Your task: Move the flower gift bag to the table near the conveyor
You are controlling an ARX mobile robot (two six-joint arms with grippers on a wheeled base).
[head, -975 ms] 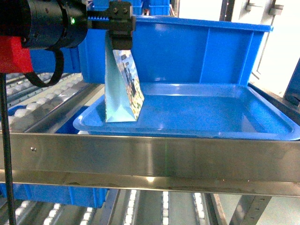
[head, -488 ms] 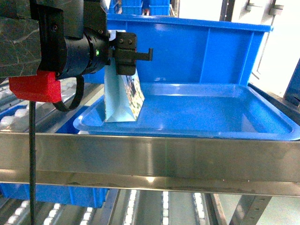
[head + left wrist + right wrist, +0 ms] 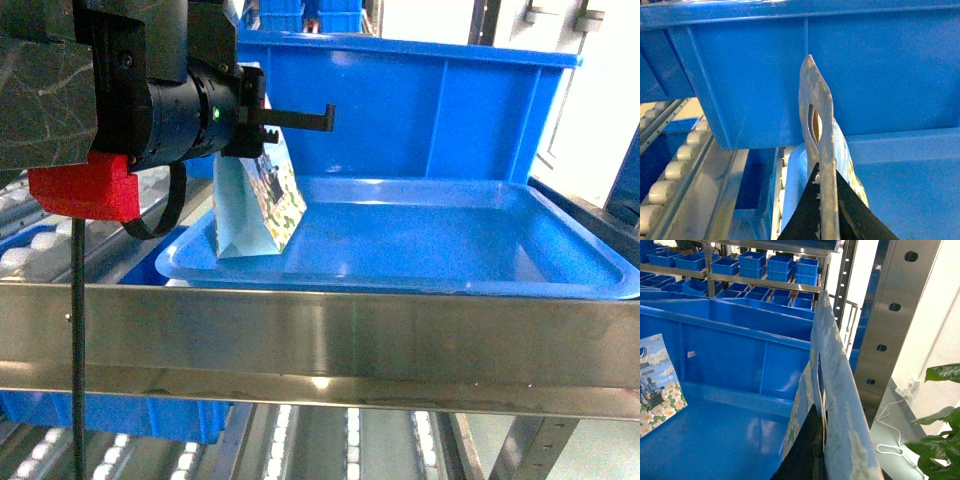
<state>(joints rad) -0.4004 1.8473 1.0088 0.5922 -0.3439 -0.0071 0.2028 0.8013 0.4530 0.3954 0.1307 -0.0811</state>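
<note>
Nearest you, the conveyor (image 3: 320,340) rail crosses low. Behind it your left gripper (image 3: 255,130) pinches the top of the bag (image 3: 258,205), which tilts over the blue bin (image 3: 450,240) floor. Your right gripper (image 3: 815,450) clamps a second bag (image 3: 832,390).

Bkgd: shelves w/ blue bins (image 3: 755,265), steel upright (image 3: 895,325), plant (image 3: 940,425).

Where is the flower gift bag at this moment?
In the head view the flower gift bag stands at the left end of the blue tray, its top held by the left gripper.
</note>
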